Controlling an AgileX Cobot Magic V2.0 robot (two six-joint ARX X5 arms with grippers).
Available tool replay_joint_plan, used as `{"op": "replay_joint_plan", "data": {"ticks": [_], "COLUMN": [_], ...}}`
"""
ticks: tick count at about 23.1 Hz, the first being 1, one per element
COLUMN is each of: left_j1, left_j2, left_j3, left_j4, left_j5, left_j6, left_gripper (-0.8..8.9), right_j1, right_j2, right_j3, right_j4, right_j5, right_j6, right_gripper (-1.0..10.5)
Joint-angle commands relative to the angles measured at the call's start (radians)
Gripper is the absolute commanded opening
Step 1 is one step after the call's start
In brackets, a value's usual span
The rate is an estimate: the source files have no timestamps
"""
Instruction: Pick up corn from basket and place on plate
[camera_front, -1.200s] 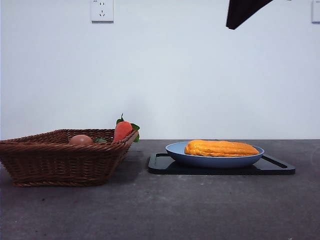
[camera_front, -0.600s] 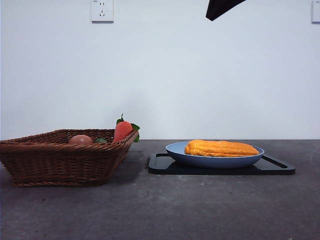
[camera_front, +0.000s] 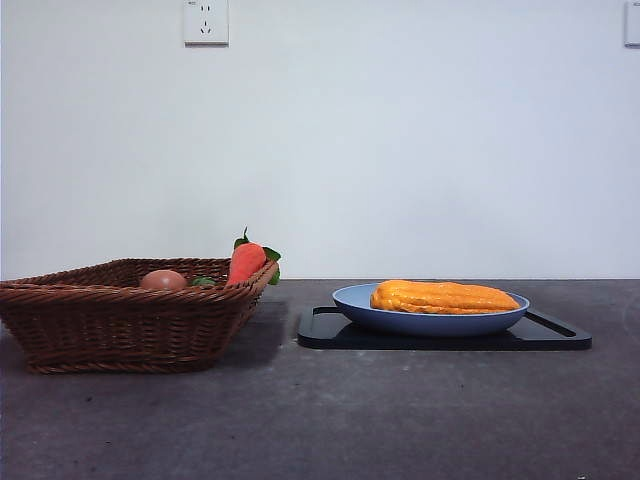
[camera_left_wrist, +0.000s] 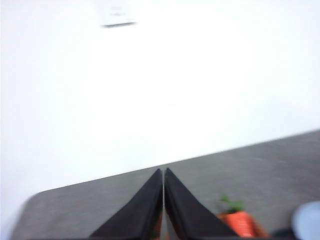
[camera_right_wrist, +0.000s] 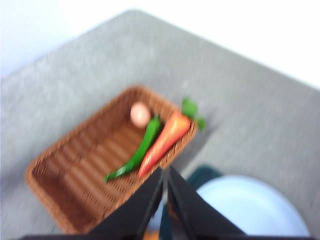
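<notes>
yellow-orange corn (camera_front: 444, 297), blue plate (camera_front: 352, 300), brown basket (camera_front: 110, 325)

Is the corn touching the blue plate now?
Touching. The front view shows the corn lying inside the plate, resting on it, with no tool near.

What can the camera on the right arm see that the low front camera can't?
Only the right arm's camera shows a long green vegetable lying inside the basket, plus that arm's own tool, jaws together. Only the front camera shows the corn resting on the plate, the black tray underneath and the wall socket. Both show the basket, carrot, egg and plate.
</notes>
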Motion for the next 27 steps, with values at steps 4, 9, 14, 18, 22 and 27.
{"op": "replay_joint_plan", "data": {"ticks": [4, 9, 14, 18, 22, 27], "left_j1": [0.139, 0.182, 0.196, 0.196, 0.196, 0.196], "left_j2": [-0.254, -0.395, -0.523, -0.597, -0.644, -0.690], "left_j3": [-0.381, -0.589, -0.747, -0.842, -0.901, -0.945], "left_j4": [0.199, 0.231, 0.226, 0.224, 0.219, 0.202], "left_j5": [-0.009, -0.008, -0.008, -0.008, -0.008, -0.007], "left_j6": [0.018, 0.006, -0.040, -0.056, -0.066, -0.085], "left_gripper": [0.08, 0.08, 0.08, 0.08, 0.08, 0.08], "right_j1": [0.004, 0.004, 0.004, 0.004, 0.004, 0.004], "right_j2": [0.011, 0.011, 0.011, 0.011, 0.011, 0.011], "right_j3": [0.009, 0.009, 0.009, 0.009, 0.009, 0.009], "right_j4": [0.130, 0.199, 0.251, 0.284, 0.308, 0.328], "right_j5": [0.000, 0.000, 0.000, 0.000, -0.001, 0.000], "right_j6": [0.006, 0.006, 0.006, 0.006, 0.006, 0.006], "right_gripper": [0.0, 0.0, 0.0, 0.0, 0.0, 0.0]}}
